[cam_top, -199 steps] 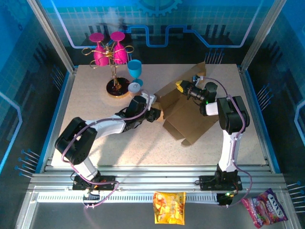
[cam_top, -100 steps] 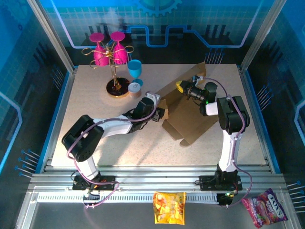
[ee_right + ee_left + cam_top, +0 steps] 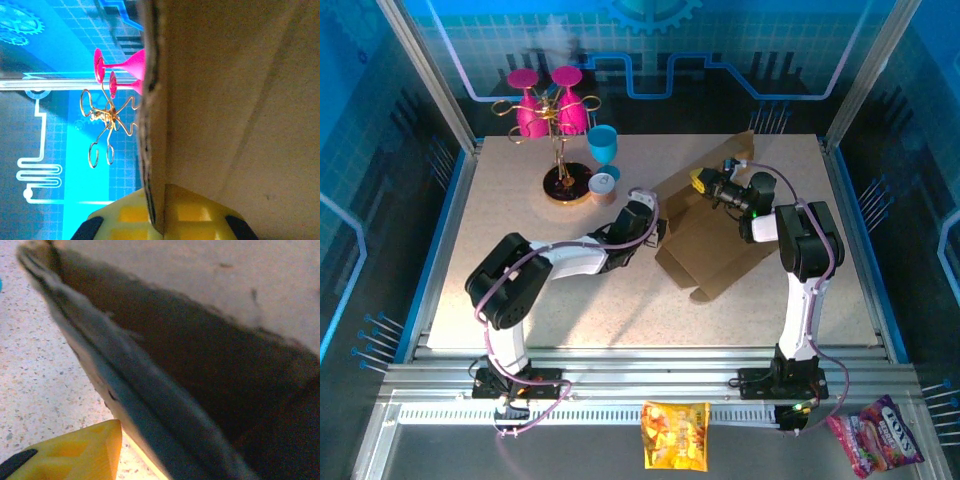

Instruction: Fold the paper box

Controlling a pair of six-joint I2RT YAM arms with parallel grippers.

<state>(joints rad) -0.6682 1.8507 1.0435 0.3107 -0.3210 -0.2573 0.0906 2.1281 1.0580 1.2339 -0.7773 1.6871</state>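
brown paper box (image 3: pixel 720 252), bag (image 3: pixel 876 437) marked FOX

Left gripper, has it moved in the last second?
Yes. The left gripper has shifted right, farther from the gold rack's base, staying at the paper box.

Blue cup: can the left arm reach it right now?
Probably yes. The blue cup stands close to the left gripper with nothing tall between them, though that gripper is busy at the box edge.
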